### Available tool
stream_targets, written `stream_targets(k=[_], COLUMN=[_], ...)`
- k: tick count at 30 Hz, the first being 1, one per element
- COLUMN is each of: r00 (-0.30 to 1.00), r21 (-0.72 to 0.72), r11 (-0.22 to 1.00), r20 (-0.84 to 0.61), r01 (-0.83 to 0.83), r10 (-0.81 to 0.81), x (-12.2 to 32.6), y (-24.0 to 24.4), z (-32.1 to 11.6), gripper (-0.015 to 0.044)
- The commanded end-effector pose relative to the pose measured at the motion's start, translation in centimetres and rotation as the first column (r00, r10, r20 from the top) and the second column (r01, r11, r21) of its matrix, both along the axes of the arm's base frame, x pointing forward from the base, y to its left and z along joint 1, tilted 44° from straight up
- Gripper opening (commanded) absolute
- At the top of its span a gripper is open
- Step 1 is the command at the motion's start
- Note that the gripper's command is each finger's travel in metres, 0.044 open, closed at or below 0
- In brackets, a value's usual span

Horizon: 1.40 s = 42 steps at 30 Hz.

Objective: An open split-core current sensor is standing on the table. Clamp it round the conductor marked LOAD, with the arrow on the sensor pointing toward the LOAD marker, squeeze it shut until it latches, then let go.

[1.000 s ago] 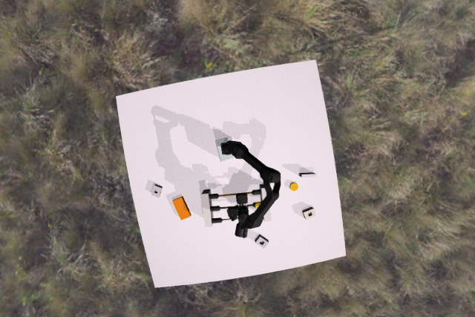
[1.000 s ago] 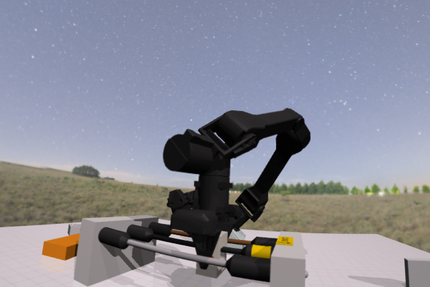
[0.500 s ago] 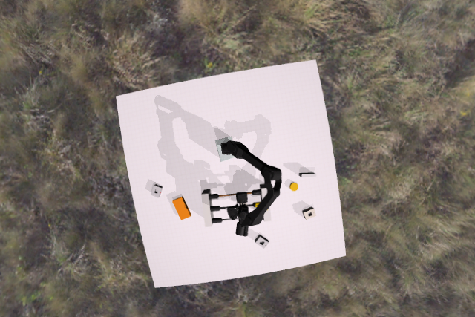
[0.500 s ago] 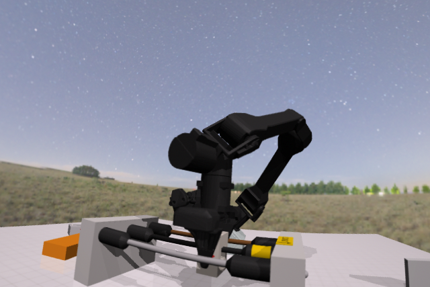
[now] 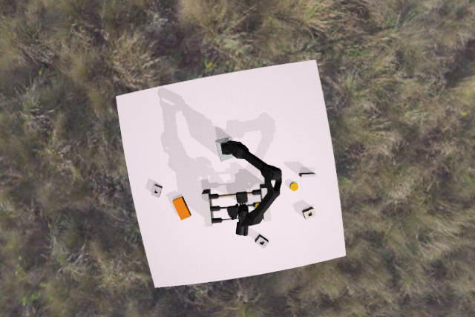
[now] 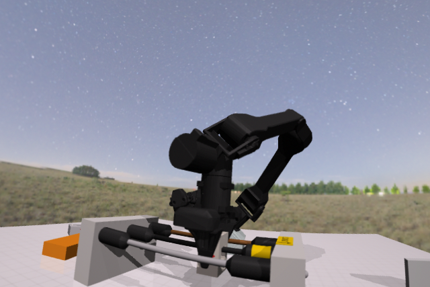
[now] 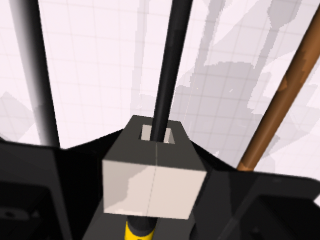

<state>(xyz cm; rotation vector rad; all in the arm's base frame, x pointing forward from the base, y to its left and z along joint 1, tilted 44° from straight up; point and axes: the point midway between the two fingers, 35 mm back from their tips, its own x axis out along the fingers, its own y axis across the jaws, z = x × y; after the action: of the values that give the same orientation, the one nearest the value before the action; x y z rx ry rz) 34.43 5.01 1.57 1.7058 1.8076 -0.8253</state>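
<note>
The white and dark-grey sensor [image 7: 150, 187] [image 6: 205, 271] is around the black middle conductor [image 7: 172, 65] [image 6: 173, 240], which runs through its window. Its two halves meet at a thin seam in the wrist view. My gripper [image 7: 154, 136] [image 6: 206, 256] is shut on the sensor, one finger on each side, pointing down between the outer conductors. A yellow band [image 7: 138, 231] [image 6: 261, 251] marks one end of the black conductor. A yellow label [image 6: 284, 240] lies on the right support block; its text is too small to read surely. The sensor's arrow direction cannot be told.
A copper conductor [image 7: 282, 95] [image 6: 239, 241] and a grey one [image 7: 35, 75] [image 6: 180, 254] flank the sensor. An orange block [image 5: 182, 208] [image 6: 55, 249], a yellow cylinder [image 5: 293, 186], small white blocks [image 5: 262, 241] [image 5: 309, 212] [image 5: 156, 189] and a pale glassy plate [image 5: 222, 155] stand around.
</note>
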Motion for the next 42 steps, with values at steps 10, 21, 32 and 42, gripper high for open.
stream_targets(k=[10,21,32,42], r00=[1.000,1.000,1.000,1.000], r21=[0.000,0.000,0.000,0.000], r11=[1.000,1.000,1.000,1.000], r20=[0.000,0.000,0.000,0.000], r01=[-0.001,-0.001,-0.001,-0.001], r10=[0.001,0.001,0.001,0.001], x=[0.01,0.01,0.01,0.01], y=[-0.01,-0.01,-0.01,-0.01], z=[0.01,0.01,0.01,0.01], gripper=[0.0260,0.0260,0.0260,0.0365])
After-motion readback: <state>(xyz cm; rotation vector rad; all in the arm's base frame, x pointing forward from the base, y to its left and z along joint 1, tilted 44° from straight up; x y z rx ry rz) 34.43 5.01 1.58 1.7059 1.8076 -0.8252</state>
